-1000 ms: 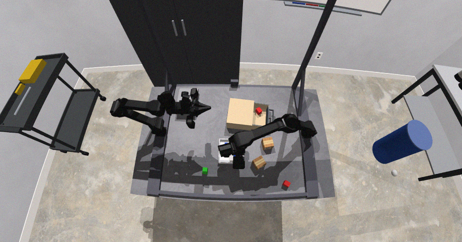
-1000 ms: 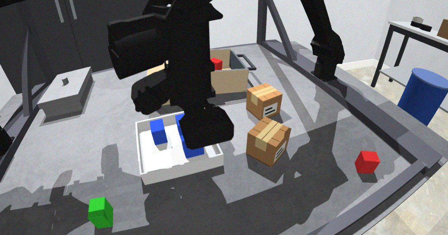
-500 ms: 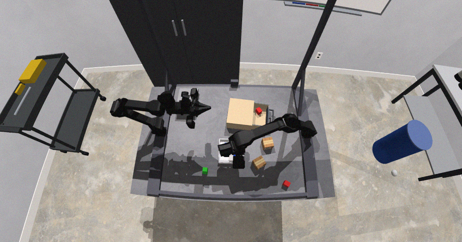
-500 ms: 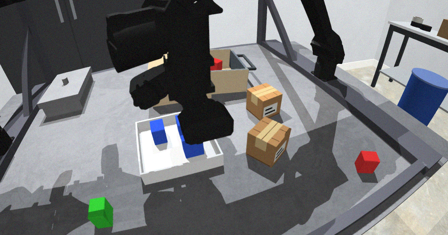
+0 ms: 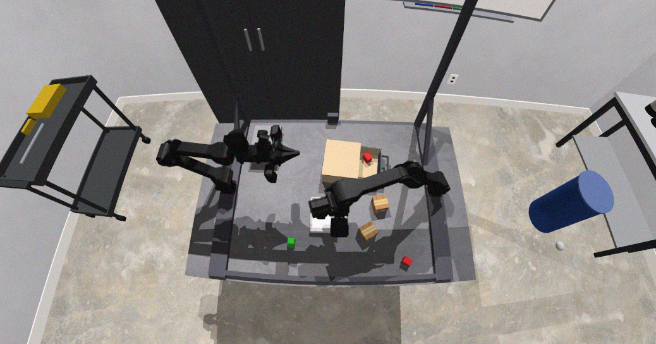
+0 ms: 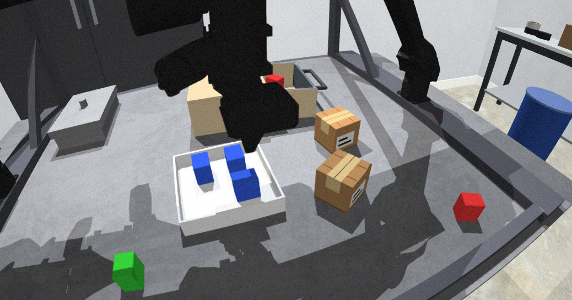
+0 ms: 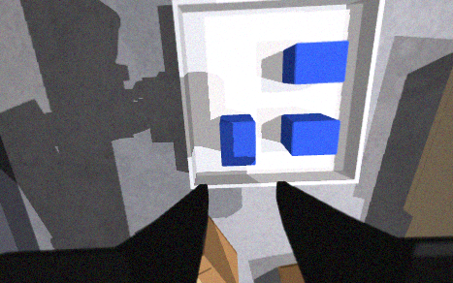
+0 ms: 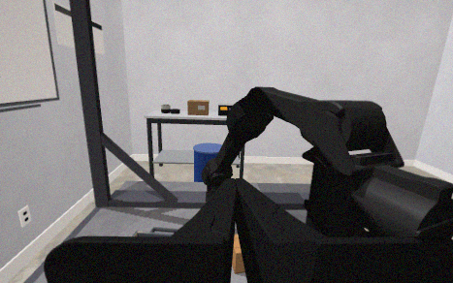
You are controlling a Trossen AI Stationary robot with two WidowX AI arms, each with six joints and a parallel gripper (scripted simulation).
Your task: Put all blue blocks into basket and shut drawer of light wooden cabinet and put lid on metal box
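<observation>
Three blue blocks stand inside the white basket, none over its edge. My left gripper is open and empty above the basket's right-hand rim. My right gripper is shut and empty, left of the light wooden cabinet. The drawer stands open with a red block in it; part of its inside is hidden. The lid rests on the metal box.
Two cardboard boxes stand right of the basket. A green block lies at the front left, another red block at the front right. My right arm hangs over the metal box in the top view.
</observation>
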